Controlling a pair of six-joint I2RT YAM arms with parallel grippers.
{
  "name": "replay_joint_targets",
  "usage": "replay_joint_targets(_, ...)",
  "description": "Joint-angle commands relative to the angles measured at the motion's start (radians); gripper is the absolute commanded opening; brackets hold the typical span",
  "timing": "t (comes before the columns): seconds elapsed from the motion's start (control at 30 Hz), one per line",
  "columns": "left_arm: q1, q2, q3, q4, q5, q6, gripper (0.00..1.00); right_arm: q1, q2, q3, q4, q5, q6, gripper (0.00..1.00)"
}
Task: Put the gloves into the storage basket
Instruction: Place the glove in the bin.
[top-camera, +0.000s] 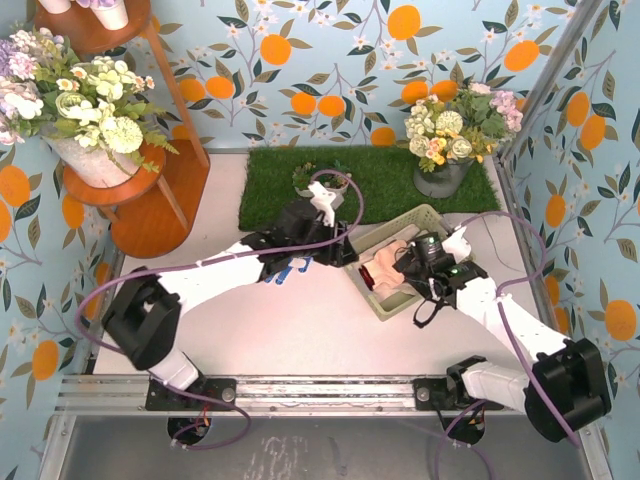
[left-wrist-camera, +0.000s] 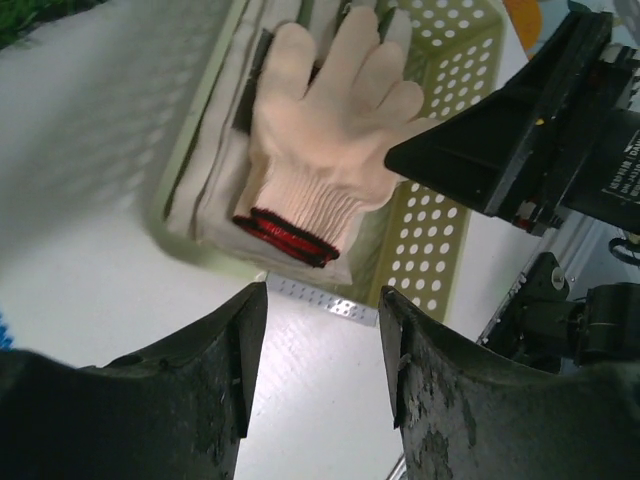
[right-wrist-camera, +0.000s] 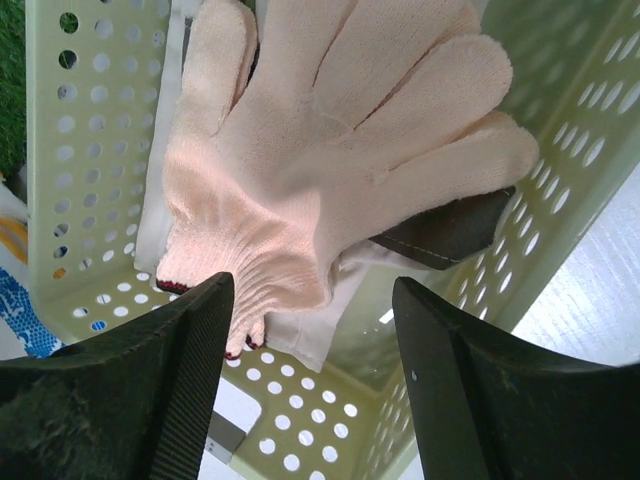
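Observation:
The pale green storage basket (top-camera: 432, 218) stands right of centre. A peach-tan glove (left-wrist-camera: 325, 130) with a red-edged cuff lies flat in it on top of a grey-and-cream work glove (right-wrist-camera: 440, 232). The peach glove also shows in the top view (top-camera: 385, 265) and the right wrist view (right-wrist-camera: 330, 150). My left gripper (left-wrist-camera: 322, 340) is open and empty, just outside the basket's near-left corner (left-wrist-camera: 410, 250). My right gripper (right-wrist-camera: 315, 370) is open and empty, above the glove's palm inside the basket. A blue-and-white glove (top-camera: 290, 268) lies on the table, mostly hidden under my left arm.
A green grass mat (top-camera: 380, 180) lies behind the basket, with a small white dish of plants (top-camera: 318, 180) and a flower pot (top-camera: 445, 175) on it. A wooden stand with flowers (top-camera: 100, 150) is at the far left. The two grippers (top-camera: 375, 258) are close together.

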Motion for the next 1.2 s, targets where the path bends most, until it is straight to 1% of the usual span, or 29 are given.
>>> replay_joint_targets(0.0,-0.028,0.064,0.092,0.128,0.049,-0.014,0.50,0.000,0.032,0.009,0.045,0.038,0.052,0.60)
replay_joint_targets(0.1,-0.042,0.123,0.132,0.135,0.053,-0.017,0.47,0.000,0.071,0.007,0.066,0.064,0.058,0.54)
replay_joint_targets(0.2,-0.056,0.181,0.171,0.140,0.056,-0.016,0.44,0.000,0.097,0.008,0.089,0.105,0.047,0.44)
replay_joint_targets(0.27,-0.064,0.222,0.195,0.140,0.058,-0.015,0.40,0.000,0.108,0.007,0.099,0.138,0.042,0.40)
replay_joint_targets(0.4,-0.077,0.299,0.234,0.140,0.078,-0.015,0.32,0.000,0.125,0.003,0.104,0.194,0.035,0.39)
replay_joint_targets(0.57,-0.087,0.384,0.271,0.137,0.085,-0.017,0.26,0.000,0.128,-0.015,0.153,0.225,0.000,0.39)
replay_joint_targets(0.9,-0.090,0.453,0.290,0.137,0.091,-0.028,0.22,-0.002,0.166,-0.023,0.253,0.266,-0.112,0.34)
replay_joint_targets(1.03,-0.094,0.468,0.293,0.138,0.107,-0.032,0.21,-0.001,0.178,-0.022,0.270,0.283,-0.142,0.33)
replay_joint_targets(1.17,-0.104,0.492,0.314,0.137,0.127,-0.031,0.18,-0.002,0.177,-0.030,0.323,0.280,-0.202,0.34)
